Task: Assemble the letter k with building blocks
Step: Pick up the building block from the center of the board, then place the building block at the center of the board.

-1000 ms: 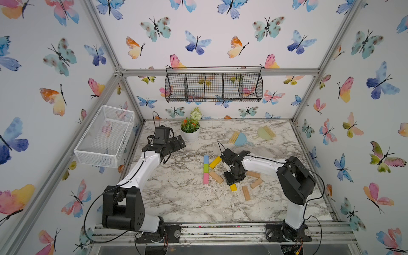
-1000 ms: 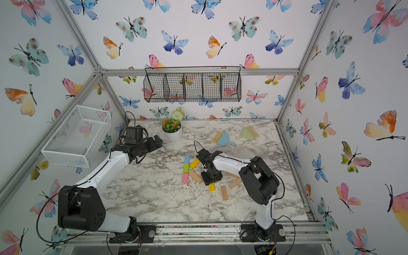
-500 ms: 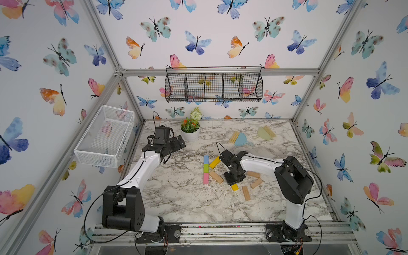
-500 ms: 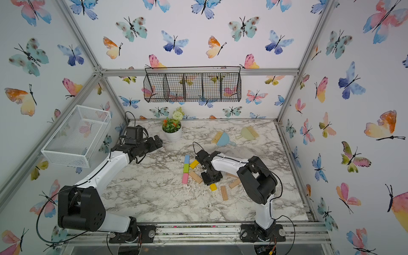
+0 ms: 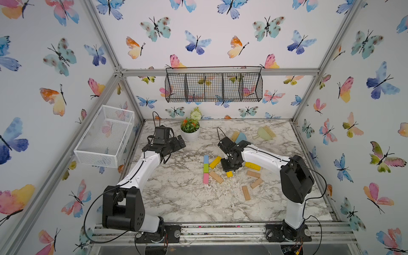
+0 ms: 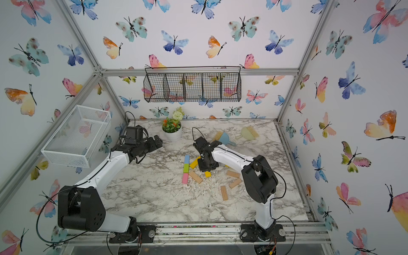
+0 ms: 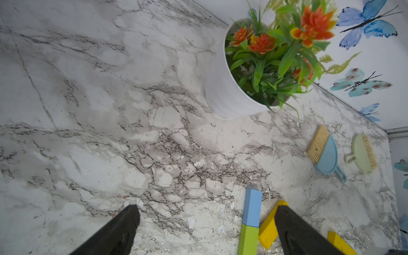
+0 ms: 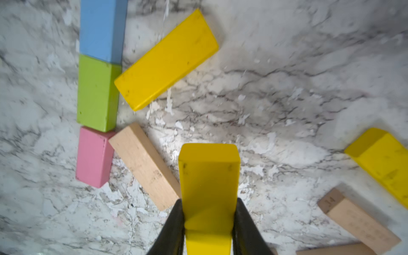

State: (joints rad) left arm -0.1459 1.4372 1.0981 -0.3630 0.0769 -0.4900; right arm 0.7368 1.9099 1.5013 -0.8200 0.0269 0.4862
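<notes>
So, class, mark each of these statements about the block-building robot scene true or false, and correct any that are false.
1. The right gripper is shut on a yellow wooden bar. True.
2. The left gripper grips a block too. False: it is open and empty.
3. The short blue wooden block, the green wooden block and the pink wooden block lie end to end in one line. True.
4. The green wooden block is at one end of that line. False: it is in the middle, between blue and pink.
</notes>
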